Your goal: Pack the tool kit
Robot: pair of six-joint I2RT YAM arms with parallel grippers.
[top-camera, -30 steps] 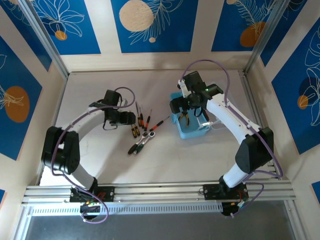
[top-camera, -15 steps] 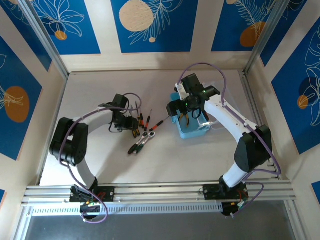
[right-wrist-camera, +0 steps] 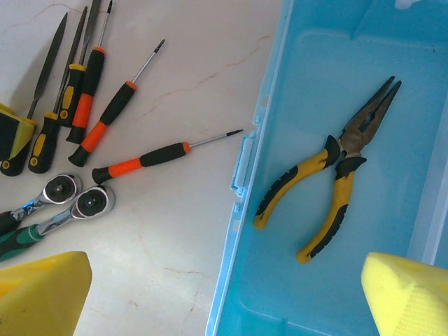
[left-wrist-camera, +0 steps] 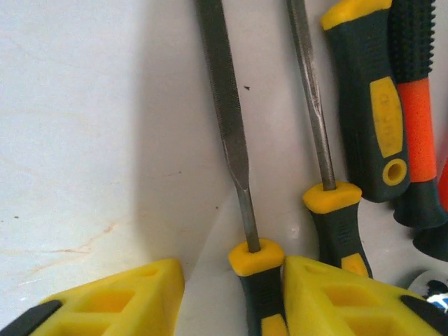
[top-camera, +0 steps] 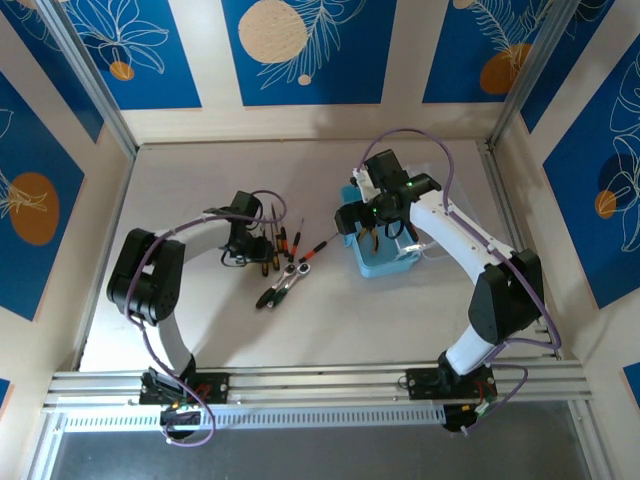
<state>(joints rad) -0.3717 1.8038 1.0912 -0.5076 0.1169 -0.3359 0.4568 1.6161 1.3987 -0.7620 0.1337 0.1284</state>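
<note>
1. The left end effector (left-wrist-camera: 231, 273) sits low on the worktop (left-wrist-camera: 84, 140) among the loose tools. Its jaws stand at a middling gap either side of the yellow-and-black handle of a slim file (left-wrist-camera: 236, 157). One pad lies against the handle and the other stands apart, so nothing is gripped yet.
2. In the left wrist view the file's long axis runs 12 to 6 o'clock, handle at 6 between the jaws and tip at 12. The jaws cross it squarely, which suits a pinch on the handle.
3. A second yellow-collared tool (left-wrist-camera: 334, 217) lies parallel, just beside the file at 3 o'clock. It could be nudged or caught by the same pinch.
4. Seen from above, the light-blue case (top-camera: 385, 258) lies at 3 o'clock from the left end effector, well apart and open. The pliers (right-wrist-camera: 329, 189) lie inside it.
5. The right end effector (right-wrist-camera: 224, 301) is spread wide and empty, hovering over the case's 9 o'clock rim. It is nearer the case, and the left arm is nearer the file.
6. The red-and-black screwdrivers (right-wrist-camera: 105, 122) and the ratchet wrenches (right-wrist-camera: 77, 199) lie on the worktop between the arms, so packing looks barely begun.
</note>
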